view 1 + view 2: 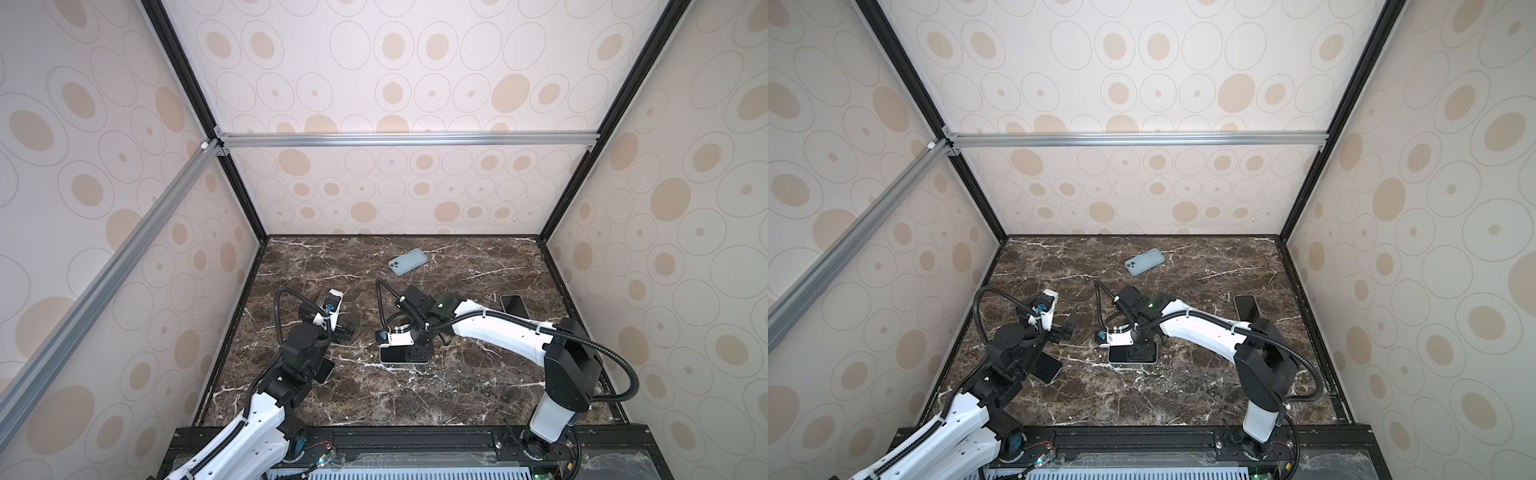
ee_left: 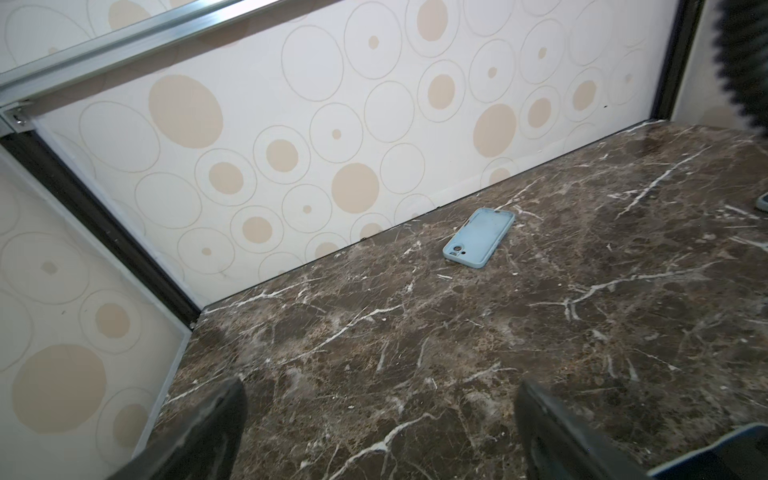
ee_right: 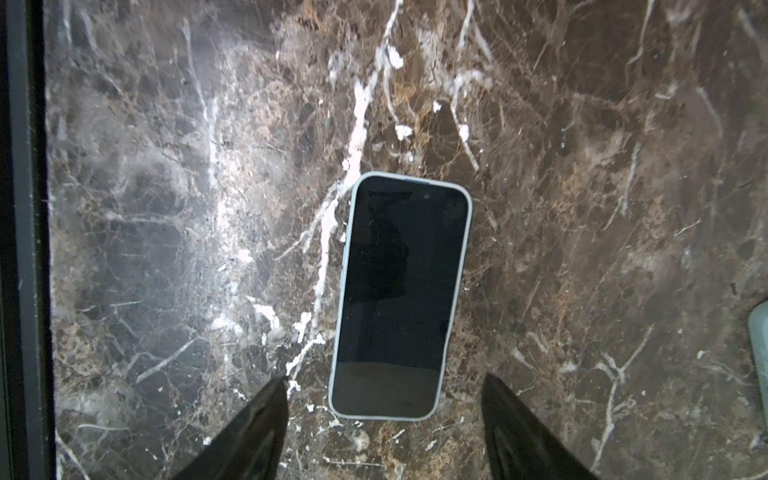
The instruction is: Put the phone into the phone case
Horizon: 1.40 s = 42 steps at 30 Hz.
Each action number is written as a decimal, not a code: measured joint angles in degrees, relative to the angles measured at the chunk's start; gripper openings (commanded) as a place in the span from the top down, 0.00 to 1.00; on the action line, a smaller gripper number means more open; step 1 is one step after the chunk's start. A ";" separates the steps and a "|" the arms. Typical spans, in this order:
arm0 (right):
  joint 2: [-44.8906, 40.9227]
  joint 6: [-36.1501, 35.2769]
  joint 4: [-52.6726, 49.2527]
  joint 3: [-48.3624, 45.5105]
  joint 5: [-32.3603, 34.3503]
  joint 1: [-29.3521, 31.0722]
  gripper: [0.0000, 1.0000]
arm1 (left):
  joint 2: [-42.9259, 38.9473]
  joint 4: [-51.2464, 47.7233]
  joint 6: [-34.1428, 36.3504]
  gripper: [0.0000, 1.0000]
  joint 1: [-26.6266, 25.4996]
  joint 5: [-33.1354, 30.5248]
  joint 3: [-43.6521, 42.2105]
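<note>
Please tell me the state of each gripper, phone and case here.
left gripper: open, empty.
right gripper: open, over the middle phone, not gripping.
middle phone: flat, screen up, dark, pale rim around it.
blue case: flat, alone at the back.
right phone: flat, screen dark.
left phone: flat, partly hidden.

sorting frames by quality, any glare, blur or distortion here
Right wrist view: the dark-screened phone with pale blue rim mirrors a dark shape; right gripper's fingers blurred. Left wrist view: left gripper's fingers blurred too. Both top views: wide-angle splays the spotted walls.
</note>
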 measured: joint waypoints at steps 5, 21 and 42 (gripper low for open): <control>-0.04 0.24 -0.04 -1.62 -0.22 0.00 0.25 | -1.14 -1.14 -0.39 0.01 0.00 -2.73 0.13; 2.80 1.20 -0.48 -2.14 -0.28 -0.24 0.25 | 0.35 -0.87 -3.10 0.01 0.02 -3.69 0.13; 10.21 3.82 -1.57 0.00 -5.22 -3.30 0.25 | 3.61 0.37 -5.09 0.00 0.07 -3.26 0.37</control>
